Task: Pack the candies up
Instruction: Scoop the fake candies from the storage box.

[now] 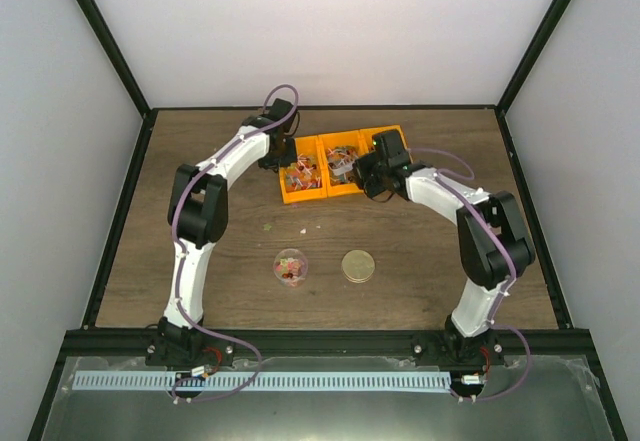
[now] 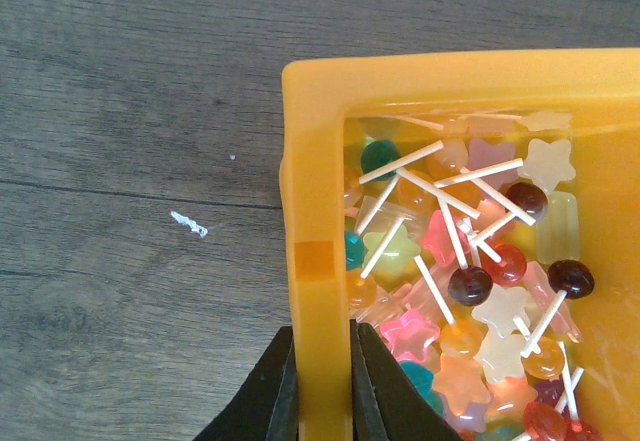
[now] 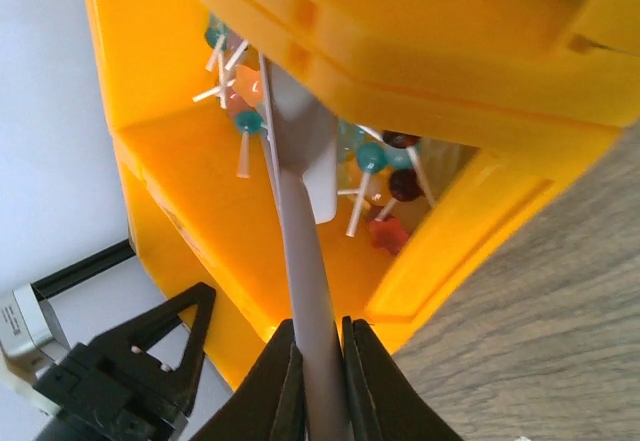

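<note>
The candies [image 2: 460, 291] are small star and ball sweets on white sticks, piled in the left orange bin [image 2: 318, 161]. My left gripper [image 2: 320, 401] is shut on that bin's side wall, one finger outside and one inside. In the overhead view it sits at the bin's left edge [image 1: 278, 159]. My right gripper [image 3: 320, 391] is shut on the handle of a white scoop [image 3: 305, 151], whose blade reaches into the middle orange bin [image 3: 180, 161] among a few candies [image 3: 385, 156]. The right gripper [image 1: 368, 173] hovers over that bin [image 1: 340, 166].
A third orange bin [image 1: 392, 139] stands to the right of the other two. A small clear jar [image 1: 291, 266] holding some sweets and a round gold lid [image 1: 358, 265] sit nearer the arm bases. Small scraps [image 1: 306, 229] lie on the wooden table.
</note>
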`<state>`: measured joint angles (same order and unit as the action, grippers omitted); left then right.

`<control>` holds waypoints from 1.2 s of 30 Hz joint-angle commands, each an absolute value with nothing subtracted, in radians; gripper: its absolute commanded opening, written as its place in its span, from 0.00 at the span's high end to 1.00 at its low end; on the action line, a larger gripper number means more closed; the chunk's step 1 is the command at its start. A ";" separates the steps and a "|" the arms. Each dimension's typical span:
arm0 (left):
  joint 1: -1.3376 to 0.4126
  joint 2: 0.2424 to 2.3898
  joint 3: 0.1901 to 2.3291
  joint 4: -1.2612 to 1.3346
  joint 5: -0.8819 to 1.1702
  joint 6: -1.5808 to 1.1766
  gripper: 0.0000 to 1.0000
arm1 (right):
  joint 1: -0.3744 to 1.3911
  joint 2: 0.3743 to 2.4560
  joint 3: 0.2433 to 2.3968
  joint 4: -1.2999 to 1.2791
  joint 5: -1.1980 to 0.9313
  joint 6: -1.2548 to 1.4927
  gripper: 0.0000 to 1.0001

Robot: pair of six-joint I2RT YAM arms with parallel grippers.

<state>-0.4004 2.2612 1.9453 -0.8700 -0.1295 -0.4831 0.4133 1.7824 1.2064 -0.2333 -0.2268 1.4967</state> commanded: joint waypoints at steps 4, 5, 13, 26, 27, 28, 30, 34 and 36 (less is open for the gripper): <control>-0.406 2.292 1.970 -0.927 -0.104 -0.431 0.96 | 0.410 1.632 0.905 0.035 -0.276 1.486 0.99; -0.406 2.293 1.970 -0.927 -0.104 -0.433 0.96 | 0.410 1.618 0.893 0.032 -0.271 1.486 0.99; -0.405 2.290 1.970 -0.922 -0.100 -0.446 0.96 | 0.408 1.510 0.879 -0.042 -0.222 1.437 0.99; -0.402 2.276 1.965 -0.918 -0.090 -0.447 0.95 | 0.404 1.303 0.680 0.052 -0.181 1.421 0.99; -0.401 2.276 1.965 -0.918 -0.088 -0.446 0.95 | 0.399 1.286 0.655 0.085 -0.186 1.417 0.99; -0.401 2.277 1.966 -0.916 -0.085 -0.446 0.95 | 0.395 1.272 0.642 0.097 -0.189 1.411 0.99; -0.402 2.275 1.967 -0.914 -0.081 -0.446 0.94 | 0.388 1.245 0.625 0.101 -0.188 1.387 0.99; -0.402 2.272 1.970 -0.913 -0.073 -0.445 0.93 | 0.377 1.200 0.602 0.082 -0.185 1.350 0.99; -0.402 2.272 1.972 -0.912 -0.071 -0.443 0.92 | 0.372 1.170 0.574 0.097 -0.185 1.341 0.99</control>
